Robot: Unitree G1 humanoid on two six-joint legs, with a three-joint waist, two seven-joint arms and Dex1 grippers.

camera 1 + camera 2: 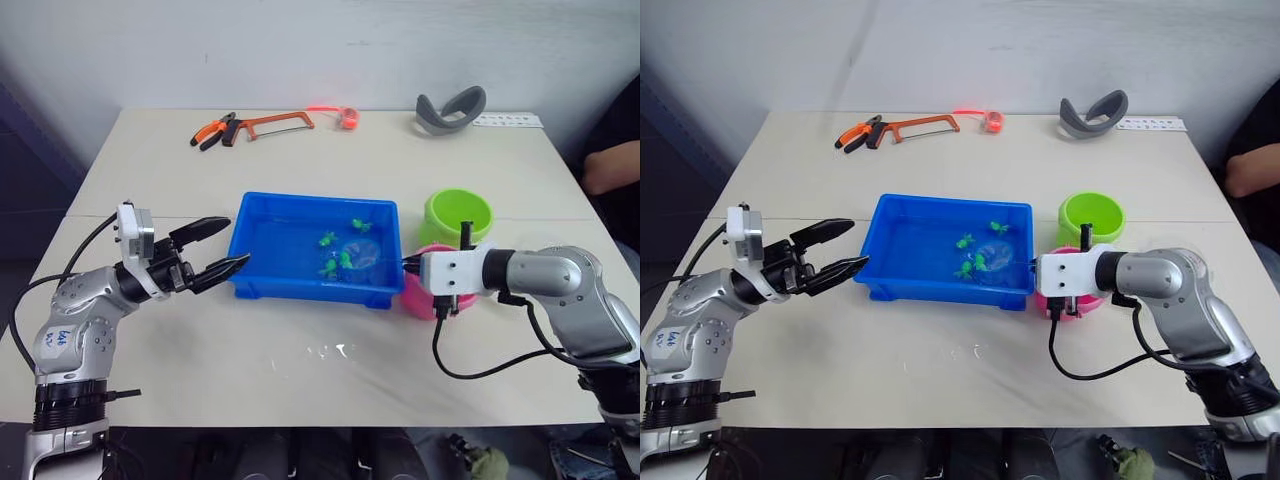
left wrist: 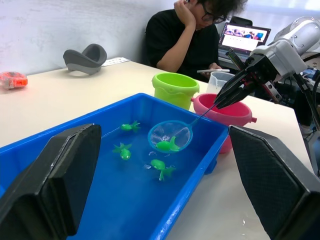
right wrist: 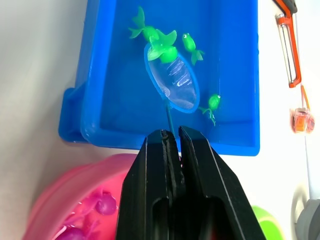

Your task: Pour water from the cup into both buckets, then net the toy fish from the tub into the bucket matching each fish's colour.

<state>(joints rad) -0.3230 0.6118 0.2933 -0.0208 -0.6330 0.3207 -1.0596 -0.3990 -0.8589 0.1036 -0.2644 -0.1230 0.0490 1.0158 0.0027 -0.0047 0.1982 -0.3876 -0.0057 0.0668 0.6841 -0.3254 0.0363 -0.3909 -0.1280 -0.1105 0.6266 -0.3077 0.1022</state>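
Right gripper (image 3: pixel 170 137) pinches the net (image 3: pixel 172 80) handle; left gripper (image 1: pixel 222 249) gapes wide.

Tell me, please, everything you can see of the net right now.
The net is a small round hoop with a blue rim and fine pale mesh, on a thin dark stick. The right gripper holds the stick's end between shut fingers. The hoop is lowered into the blue tub, and one green fish lies at its rim.
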